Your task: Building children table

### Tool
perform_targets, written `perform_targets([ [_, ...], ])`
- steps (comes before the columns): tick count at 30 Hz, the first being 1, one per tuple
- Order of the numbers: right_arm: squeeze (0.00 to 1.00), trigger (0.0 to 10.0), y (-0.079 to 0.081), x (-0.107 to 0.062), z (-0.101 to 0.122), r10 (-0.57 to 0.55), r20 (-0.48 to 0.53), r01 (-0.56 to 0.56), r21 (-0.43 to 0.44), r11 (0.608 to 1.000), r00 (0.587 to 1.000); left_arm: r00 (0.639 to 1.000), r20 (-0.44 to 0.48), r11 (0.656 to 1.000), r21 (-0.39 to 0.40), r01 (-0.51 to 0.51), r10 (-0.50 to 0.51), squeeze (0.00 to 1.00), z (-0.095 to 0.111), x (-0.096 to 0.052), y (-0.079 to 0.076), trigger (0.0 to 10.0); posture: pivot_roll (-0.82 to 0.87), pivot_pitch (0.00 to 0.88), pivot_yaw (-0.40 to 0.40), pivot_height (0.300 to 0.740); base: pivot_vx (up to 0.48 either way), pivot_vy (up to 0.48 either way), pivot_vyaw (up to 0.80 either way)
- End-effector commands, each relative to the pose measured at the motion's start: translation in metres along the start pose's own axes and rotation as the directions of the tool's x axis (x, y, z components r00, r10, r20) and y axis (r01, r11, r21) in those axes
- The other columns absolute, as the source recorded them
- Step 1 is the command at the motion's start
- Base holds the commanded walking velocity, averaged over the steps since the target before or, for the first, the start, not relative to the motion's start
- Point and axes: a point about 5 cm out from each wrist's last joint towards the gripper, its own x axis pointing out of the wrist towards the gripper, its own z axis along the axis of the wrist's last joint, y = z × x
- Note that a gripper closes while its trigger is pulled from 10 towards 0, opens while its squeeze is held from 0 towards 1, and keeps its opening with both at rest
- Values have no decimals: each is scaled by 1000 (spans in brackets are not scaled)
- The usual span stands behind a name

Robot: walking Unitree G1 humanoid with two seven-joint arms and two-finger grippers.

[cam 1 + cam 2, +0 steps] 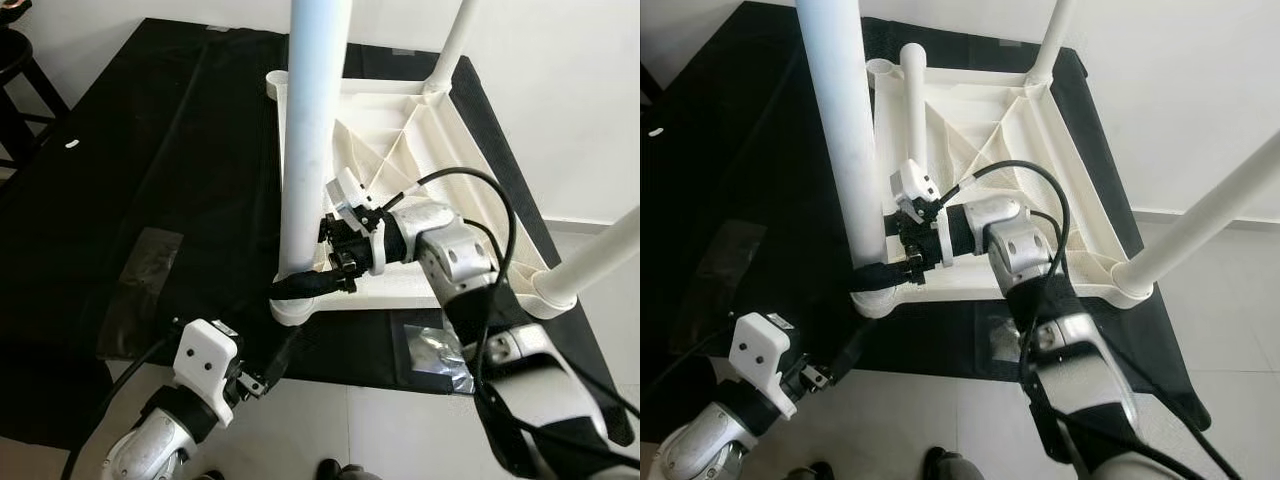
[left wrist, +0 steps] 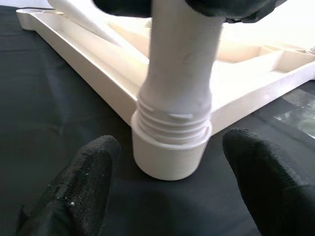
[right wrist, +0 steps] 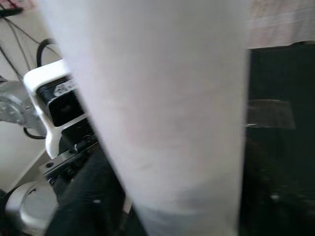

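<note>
Two claws are at work on an upturned white plastic children's table (image 1: 420, 130), which lies top-down on a black mat (image 1: 180, 170) on a work table, legs pointing up. Nearest me, my left claw (image 1: 262, 378) hovers low over the mat's near edge, arm bent at my side, fingers (image 2: 83, 182) spread apart and holding nothing, aimed at the corner socket (image 2: 170, 155) just ahead. Beyond it, my right claw (image 1: 318, 283) reaches across from the right, forearm roughly level, its black fingers wrapped around the base of the near leg (image 1: 312, 130) just above the socket, gripping it. Bare thread rings show above the socket rim in the left wrist view, so I judge the leg is not fully screwed home. The risks, as I see them: turning with the leg slightly off vertical could cross the threads and jam it; my grip could slip on the smooth plastic; and the light frame could spin or slide on the mat, since nothing pins it. A clear plastic bag (image 1: 435, 352) lies on the mat beside my right arm. Farther off, two more legs (image 1: 590, 262) stand in their corners.
</note>
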Motion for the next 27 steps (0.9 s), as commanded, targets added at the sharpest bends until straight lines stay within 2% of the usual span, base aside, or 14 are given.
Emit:
perform_targets([
  [1,0,0,3,2,-4,50,0,-50,5,999,999,1000,-5,1000,-13,-6,6,0,-3,-3,-3,10000,87,211,-156,740,0,0,0],
  [5,0,0,4,-4,-10,28,-10,-28,10,1000,1000,999,-3,999,-4,-36,36,0,-2,-7,-1,10000,78,214,-158,740,0,0,0],
  [10,0,0,2,-17,-26,-127,-48,128,16,992,991,994,-9,994,28,-105,106,0,0,-14,1,10000,58,215,-160,740,0,0,0],
  [11,0,0,3,-26,-36,-260,-83,262,19,965,962,992,-18,991,40,-126,126,0,1,-19,1,10000,32,220,-156,740,0,0,0],
  [12,0,0,3,-26,-36,-260,-83,262,19,965,962,992,-18,991,40,-126,126,0,1,-19,1,10000,32,220,-156,740,0,0,0],
  [13,0,0,16,-43,-63,-616,-195,639,82,765,763,991,-55,992,25,-120,121,0,3,-37,-8,10000,10,222,-149,740,0,0,0],
  [14,0,0,16,-43,-63,-616,-195,639,82,765,763,991,-55,992,25,-120,121,0,3,-37,-8,10000,10,222,-149,740,0,0,0],
  [16,0,0,45,-37,-80,-851,-244,886,141,442,464,993,-76,996,-1,-87,87,0,5,-50,-22,10000,-6,230,-137,740,0,0,0],
  [17,0,0,45,-37,-80,-851,-244,886,141,442,464,993,-76,996,-1,-87,87,0,5,-50,-22,10000,-6,230,-137,740,0,0,0],
  [18,0,0,57,-33,-82,-892,-257,925,186,333,373,994,-77,997,-7,-77,76,0,6,-53,-25,10000,-6,230,-137,740,0,0,0],
  [19,0,0,73,-14,-87,-903,-280,939,206,275,326,995,-70,998,-8,-69,68,0,6,-51,-25,10000,-7,239,-131,740,0,0,0],
  [21,0,0,85,9,-89,-907,-288,943,219,251,308,997,-55,999,0,-50,50,0,4,-46,-22,10000,-7,235,-123,740,0,0,0],
  [26,0,0,77,26,-86,-909,-253,930,249,271,332,1000,-29,1000,9,6,-5,0,4,-35,-20,10000,2,221,-120,740,0,0,0],
  [27,0,4980,73,29,-82,-904,-237,923,243,299,355,999,-22,1000,0,30,-30,0,3,-33,-21,10000,7,217,-118,740,0,0,0],
])
